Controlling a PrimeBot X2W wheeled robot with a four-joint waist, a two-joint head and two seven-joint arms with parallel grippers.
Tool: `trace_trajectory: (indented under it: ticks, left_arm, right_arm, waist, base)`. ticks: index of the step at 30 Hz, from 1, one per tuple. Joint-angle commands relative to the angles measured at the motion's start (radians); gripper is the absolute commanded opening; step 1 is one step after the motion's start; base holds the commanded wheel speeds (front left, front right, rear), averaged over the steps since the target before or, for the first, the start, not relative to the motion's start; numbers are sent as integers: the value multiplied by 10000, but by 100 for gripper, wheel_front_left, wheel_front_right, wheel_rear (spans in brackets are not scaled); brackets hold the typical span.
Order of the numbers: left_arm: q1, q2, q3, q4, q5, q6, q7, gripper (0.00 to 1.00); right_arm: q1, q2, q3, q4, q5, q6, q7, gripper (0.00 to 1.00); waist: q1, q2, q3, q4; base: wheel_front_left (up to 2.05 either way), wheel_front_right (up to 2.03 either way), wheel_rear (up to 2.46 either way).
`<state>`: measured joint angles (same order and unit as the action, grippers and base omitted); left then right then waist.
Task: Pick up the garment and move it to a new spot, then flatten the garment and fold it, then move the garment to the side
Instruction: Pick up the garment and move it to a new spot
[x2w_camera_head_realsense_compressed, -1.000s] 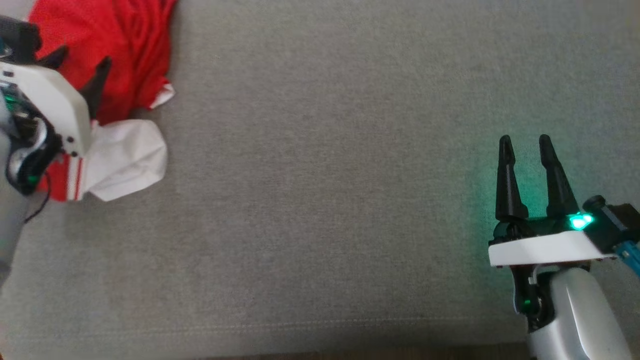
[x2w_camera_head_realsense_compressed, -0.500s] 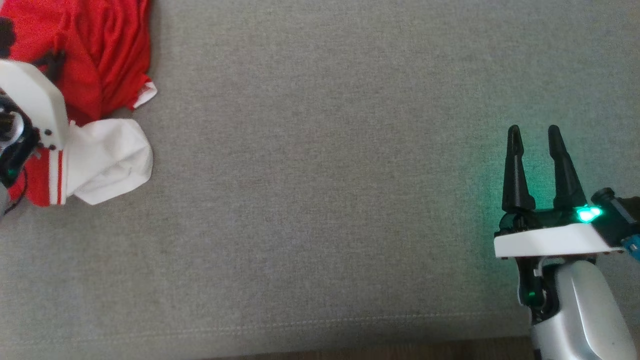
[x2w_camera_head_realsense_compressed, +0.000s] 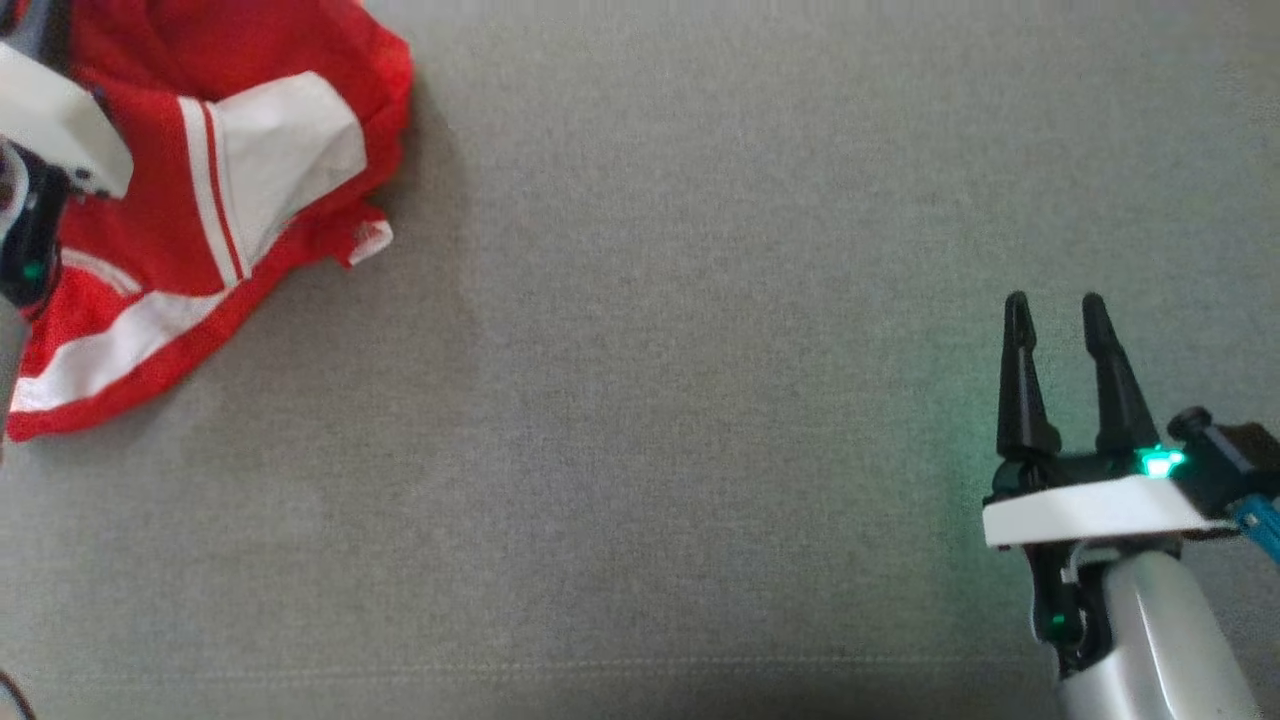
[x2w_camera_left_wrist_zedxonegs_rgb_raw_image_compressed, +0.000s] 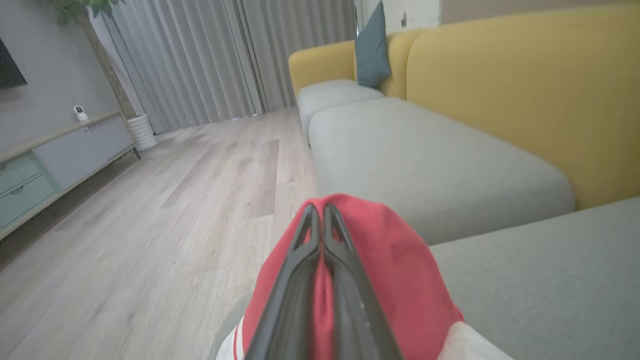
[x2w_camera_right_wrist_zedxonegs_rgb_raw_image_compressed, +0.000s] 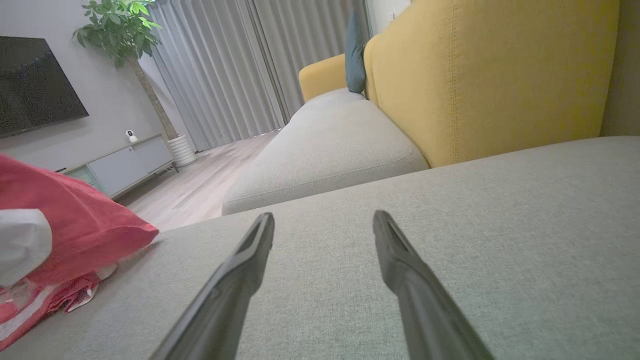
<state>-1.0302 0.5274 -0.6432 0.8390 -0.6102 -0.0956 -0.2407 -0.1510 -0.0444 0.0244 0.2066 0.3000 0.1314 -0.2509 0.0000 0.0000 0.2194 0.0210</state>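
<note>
Left wrist view shows the left claw (x2w_camera_left_wrist_zedxonegs_rgb_raw_image_compressed: 320, 212) clenched on a fold of the red and white garment (x2w_camera_left_wrist_zedxonegs_rgb_raw_image_compressed: 400, 270), which sits at the head view's upper left. The right claw (x2w_camera_head_realsense_compressed: 1055, 305) hangs spread and empty at lower right. A second ago the left claw stood open, and the cloth was bunched differently. Around them are a grey sofa seat (x2w_camera_head_realsense_compressed: 700, 400), yellow backrest (x2w_camera_left_wrist_zedxonegs_rgb_raw_image_compressed: 525, 100), wooden floor (x2w_camera_left_wrist_zedxonegs_rgb_raw_image_compressed: 175, 200) and curtains (x2w_camera_left_wrist_zedxonegs_rgb_raw_image_compressed: 200, 60).
</note>
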Motion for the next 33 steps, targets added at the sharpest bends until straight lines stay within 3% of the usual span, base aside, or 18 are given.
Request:
trace_trajectory:
  ticks: [1,8,20,27,32,33]
  left_arm:
    - [-694,408,584,-509,28,123,-153,0]
    - [-80,-221,1094,-2541,20,413,-206,0]
    - [751,-1953,374,-4983,-343,1217,501,0]
    - [1108,-2875,-54,-5353,-337,1623,428,0]
    - [1603,-3293,-509,-4665,-216,1725,326,0]
    - [1714,-3307,-678,-4361,-125,1716,357,79]
  right_arm:
    - [37,-58,242,-238,105,-7,-109,100]
    - [321,-58,331,-142,266,-7,-109,100]
    - [506,-58,688,-498,506,-7,-109,100]
    - [450,-58,630,-638,548,-7,-109,100]
    - [408,-58,637,-653,576,-7,-109,100]
    - [406,-58,652,-651,584,-7,-109,100]
  waist:
    - [0,0,-400,80]
    - [0,0,-1396,-82]
    - [0,0,-1723,-1226]
    - [0,0,-1589,-1902]
    - [0,0,-1559,-2258]
    - [0,0,-1549,-2302]
  base:
    - [0,0,0]
    - [0,0,0]
    - [0,0,0]
    - [0,0,0]
    - [0,0,0]
    - [0,0,0]
